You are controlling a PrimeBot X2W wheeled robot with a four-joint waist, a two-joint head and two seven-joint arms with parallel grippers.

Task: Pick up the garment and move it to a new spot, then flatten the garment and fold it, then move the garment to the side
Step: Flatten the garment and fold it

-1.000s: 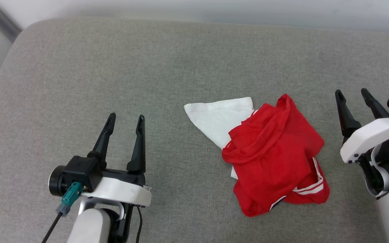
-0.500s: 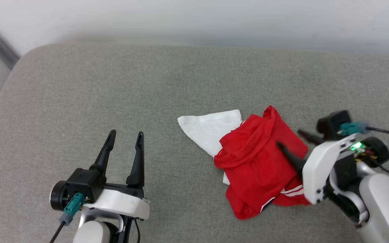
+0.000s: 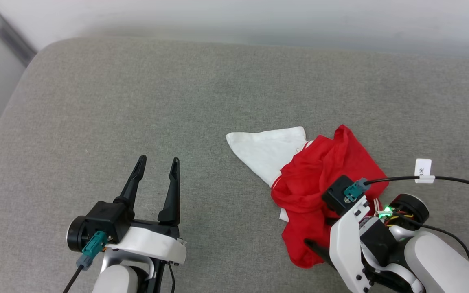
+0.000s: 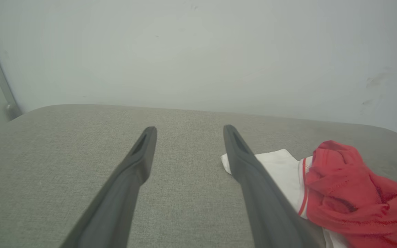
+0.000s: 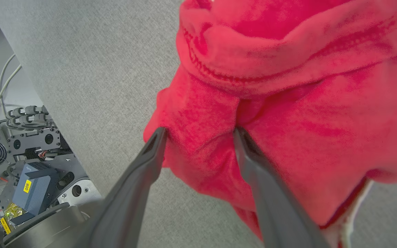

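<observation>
As right wrist view shows, right hand (image 5: pixel 198 132) spread astride garment (image 5: pixel 305 86) fold | left hand (image 3: pixel 158 159) spread, well apart

- The left gripper (image 3: pixel 159 159) sits at the lower left of the head view. Its two dark fingers (image 3: pixel 130 185) point up the frame and the jaws stand wide apart.
- Behind it, the white left wrist (image 3: pixel 145 242) joins a pale left forearm (image 3: pixel 110 280) that rises from the bottom edge.
- The right gripper (image 5: pixel 200 132) is at the lower right of the head view. It is turned down and towards the frame's left, with the jaws spread.
- The white right wrist (image 3: pixel 344 244) shows a lit green light (image 3: pixel 388 211).
- The right forearm (image 3: pixel 442 260) runs off the lower right corner.
</observation>
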